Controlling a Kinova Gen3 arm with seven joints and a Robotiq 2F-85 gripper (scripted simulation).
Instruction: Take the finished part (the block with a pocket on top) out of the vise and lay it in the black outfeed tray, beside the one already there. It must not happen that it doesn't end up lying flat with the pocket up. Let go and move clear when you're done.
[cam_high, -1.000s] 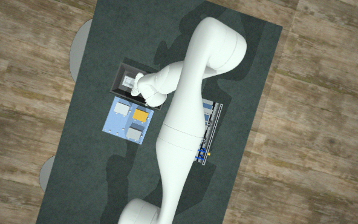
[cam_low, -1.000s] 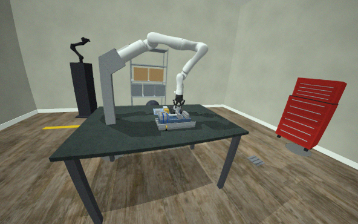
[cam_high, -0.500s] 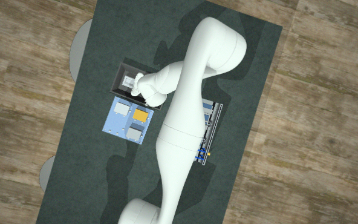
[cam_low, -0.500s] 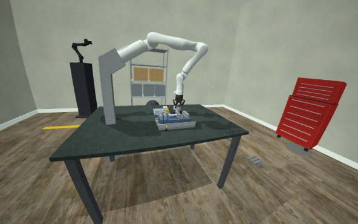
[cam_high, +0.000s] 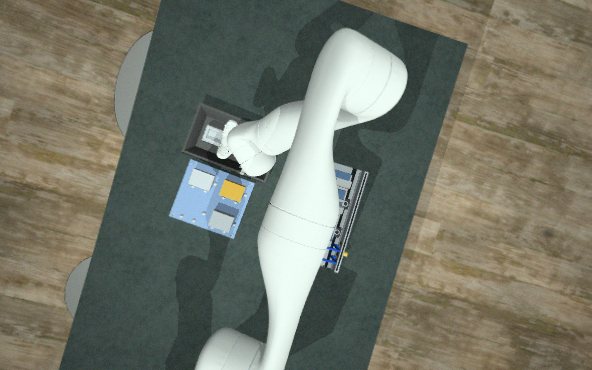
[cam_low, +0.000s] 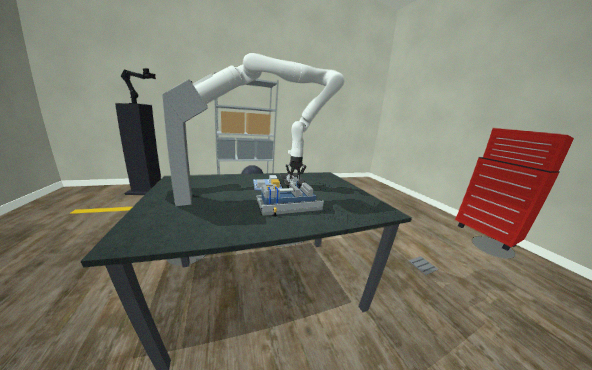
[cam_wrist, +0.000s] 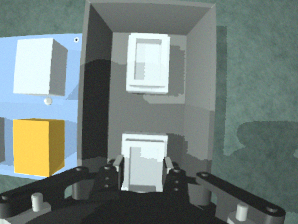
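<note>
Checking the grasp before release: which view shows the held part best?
Wrist: the part sits between the gripper fingers, over the tray, near the other part. In the top view the arm hides it. In the exterior view it is too small to tell.
</note>
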